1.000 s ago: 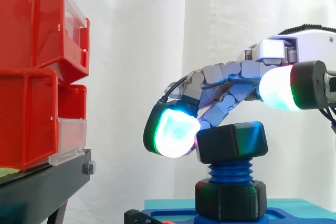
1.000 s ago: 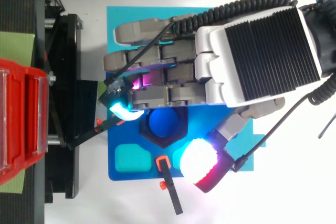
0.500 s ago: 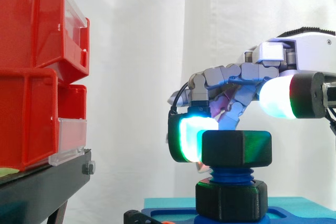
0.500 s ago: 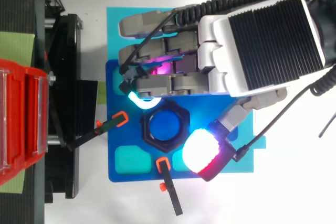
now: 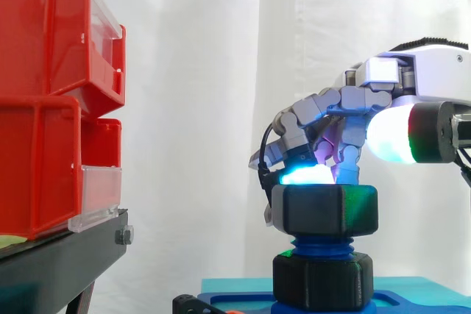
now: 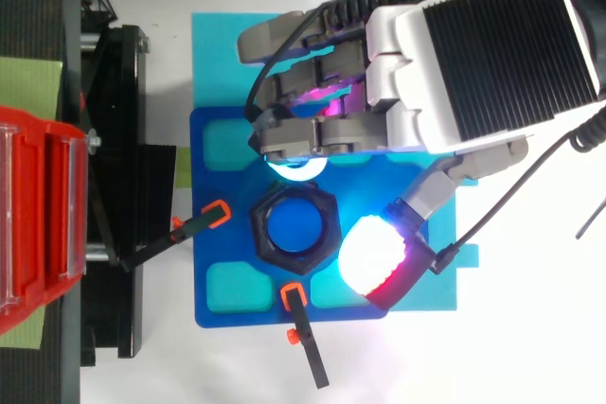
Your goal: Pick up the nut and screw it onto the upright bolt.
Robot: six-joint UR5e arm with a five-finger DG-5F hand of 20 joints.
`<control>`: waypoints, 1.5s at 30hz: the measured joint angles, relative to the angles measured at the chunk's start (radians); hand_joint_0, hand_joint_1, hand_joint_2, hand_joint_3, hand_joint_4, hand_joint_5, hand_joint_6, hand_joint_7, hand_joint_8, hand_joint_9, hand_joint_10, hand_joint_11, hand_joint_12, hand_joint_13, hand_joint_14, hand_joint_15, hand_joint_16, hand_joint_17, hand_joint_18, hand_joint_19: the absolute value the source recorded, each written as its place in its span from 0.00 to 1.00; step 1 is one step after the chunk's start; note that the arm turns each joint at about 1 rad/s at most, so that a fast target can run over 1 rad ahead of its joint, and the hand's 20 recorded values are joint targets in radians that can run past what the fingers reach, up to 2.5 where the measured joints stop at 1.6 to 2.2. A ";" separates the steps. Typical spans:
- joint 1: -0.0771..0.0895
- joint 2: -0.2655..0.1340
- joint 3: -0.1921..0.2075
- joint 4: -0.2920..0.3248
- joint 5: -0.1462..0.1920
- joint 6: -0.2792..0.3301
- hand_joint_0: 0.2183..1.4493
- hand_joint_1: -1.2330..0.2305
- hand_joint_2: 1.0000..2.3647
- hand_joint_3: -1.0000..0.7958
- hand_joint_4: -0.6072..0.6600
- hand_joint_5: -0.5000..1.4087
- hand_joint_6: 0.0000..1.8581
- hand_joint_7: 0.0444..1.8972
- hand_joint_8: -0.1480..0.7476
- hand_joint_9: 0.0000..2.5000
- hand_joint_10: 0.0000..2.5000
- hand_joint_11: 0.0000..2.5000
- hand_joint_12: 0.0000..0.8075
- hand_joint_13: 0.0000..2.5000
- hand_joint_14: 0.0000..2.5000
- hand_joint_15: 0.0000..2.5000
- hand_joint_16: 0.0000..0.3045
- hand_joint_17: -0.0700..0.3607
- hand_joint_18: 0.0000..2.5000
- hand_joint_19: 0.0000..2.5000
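White curtain [image 5: 191,108], curled hand [image 6: 492,54] touching nut [image 5: 324,211]

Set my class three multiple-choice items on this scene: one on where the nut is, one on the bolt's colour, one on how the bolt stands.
1. Where is the nut?
A lying beside the bolt
B threaded on the bolt
C hanging clear above the bolt

2. What colour is the bolt?
A red
B black
C blue

3. How does the bolt stand?
A upright
B lying flat
C steeply tilted

Answers:
1 B, thread shows just below the nut.
2 C, its thread and top are blue.
3 A, its thread rises straight in the side view.
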 measured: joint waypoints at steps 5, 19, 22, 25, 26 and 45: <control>-0.007 0.001 0.011 -0.003 -0.008 0.000 0.27 0.68 0.00 0.28 0.53 0.28 0.36 0.64 0.46 0.63 0.00 0.04 0.18 0.43 0.00 0.00 0.01 0.18 0.26 0.00; -0.032 0.001 0.061 -0.036 -0.048 -0.004 0.27 0.68 0.00 0.28 0.59 0.28 0.27 0.76 0.46 0.64 0.00 0.07 0.20 0.43 0.00 0.00 0.02 0.19 0.27 0.00; -0.036 0.000 0.070 -0.044 -0.050 -0.005 0.27 0.69 0.00 0.28 0.60 0.27 0.27 0.69 0.47 0.61 0.00 0.07 0.21 0.41 0.00 0.00 0.03 0.20 0.26 0.00; -0.037 0.001 0.073 -0.044 -0.050 -0.005 0.27 0.69 0.00 0.28 0.63 0.25 0.27 0.61 0.47 0.59 0.00 0.06 0.22 0.40 0.00 0.00 0.03 0.22 0.25 0.00; -0.037 0.001 0.075 -0.044 -0.050 -0.005 0.27 0.69 0.00 0.28 0.64 0.25 0.27 0.58 0.47 0.58 0.00 0.06 0.23 0.39 0.00 0.00 0.04 0.22 0.24 0.00; -0.003 0.000 0.076 -0.021 -0.020 -0.005 0.24 0.73 0.00 0.28 0.63 0.20 0.27 0.32 0.40 0.35 0.00 0.00 0.30 0.22 0.00 0.00 0.08 0.30 0.09 0.00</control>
